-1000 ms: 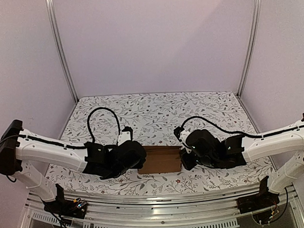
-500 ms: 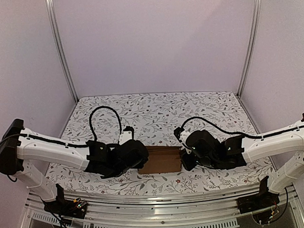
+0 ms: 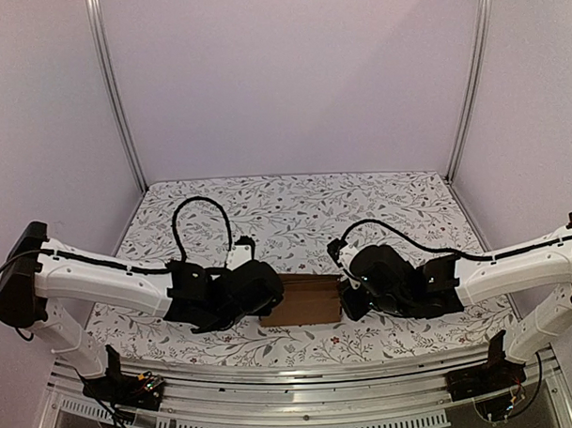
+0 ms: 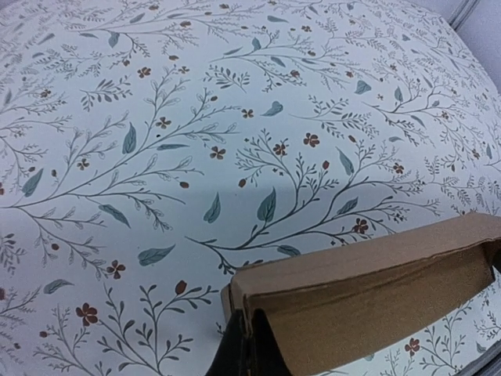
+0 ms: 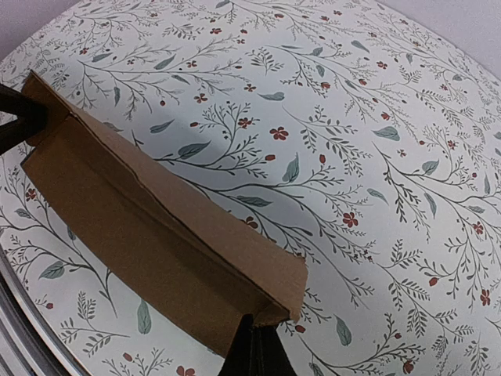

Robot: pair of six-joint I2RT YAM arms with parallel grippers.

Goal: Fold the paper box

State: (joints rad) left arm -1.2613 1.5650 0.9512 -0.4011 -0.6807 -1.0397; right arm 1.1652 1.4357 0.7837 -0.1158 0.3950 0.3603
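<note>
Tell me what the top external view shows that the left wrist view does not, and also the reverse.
Only the top external view shows the whole paper box with the left gripper at one end and the right gripper at the other, and the back wall. Only the left wrist view shows one box corner close up, where the shut dark fingertips meet the cardboard; whether they pinch it I cannot tell. Both views share the brown box lying on the flowered table cover.
</note>
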